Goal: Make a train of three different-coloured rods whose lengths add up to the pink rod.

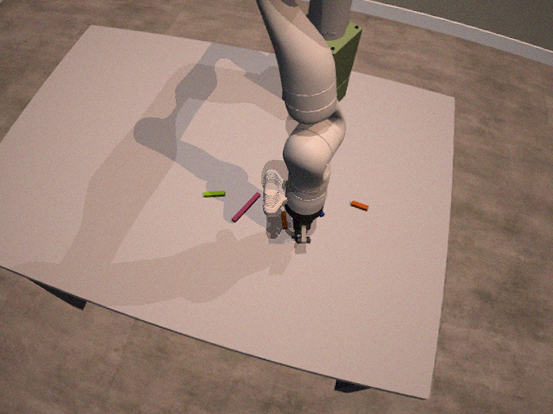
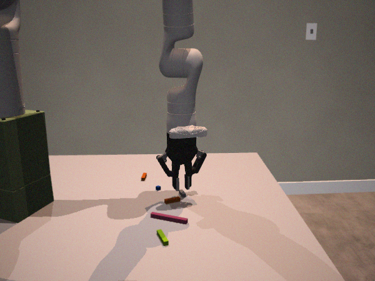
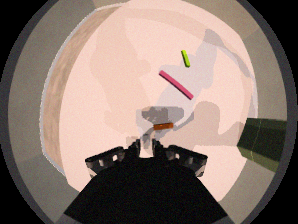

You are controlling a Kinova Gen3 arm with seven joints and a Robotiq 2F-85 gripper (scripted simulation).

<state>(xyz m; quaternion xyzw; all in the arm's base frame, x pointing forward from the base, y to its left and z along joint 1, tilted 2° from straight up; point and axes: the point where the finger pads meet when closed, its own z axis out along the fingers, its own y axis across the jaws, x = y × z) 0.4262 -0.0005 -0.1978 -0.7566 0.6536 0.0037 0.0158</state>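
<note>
My gripper [image 1: 303, 240] [image 2: 182, 187] [image 3: 146, 143] points straight down, its fingers a small way apart and low over the table. A short grey rod [image 2: 182, 193] [image 3: 145, 141] lies on the table right at the fingertips; I cannot tell whether they touch it. An orange rod [image 1: 284, 219] [image 2: 172, 200] [image 3: 162, 125] lies in shadow close beside it. The long pink rod [image 1: 245, 207] [image 2: 169, 218] [image 3: 176, 84] lies beyond that, with a lime rod [image 1: 213, 194] [image 2: 162, 236] [image 3: 186, 59] past it. A tiny blue rod [image 1: 322, 214] [image 2: 158, 188] lies on the gripper's other side. A second orange rod [image 1: 360, 205] [image 2: 144, 176] lies farther off.
The arm's green base block [image 1: 346, 56] [image 2: 22, 162] [image 3: 266, 137] stands at the table's back edge. The pale table top [image 1: 133, 98] [image 2: 250, 218] ends in open floor on all sides.
</note>
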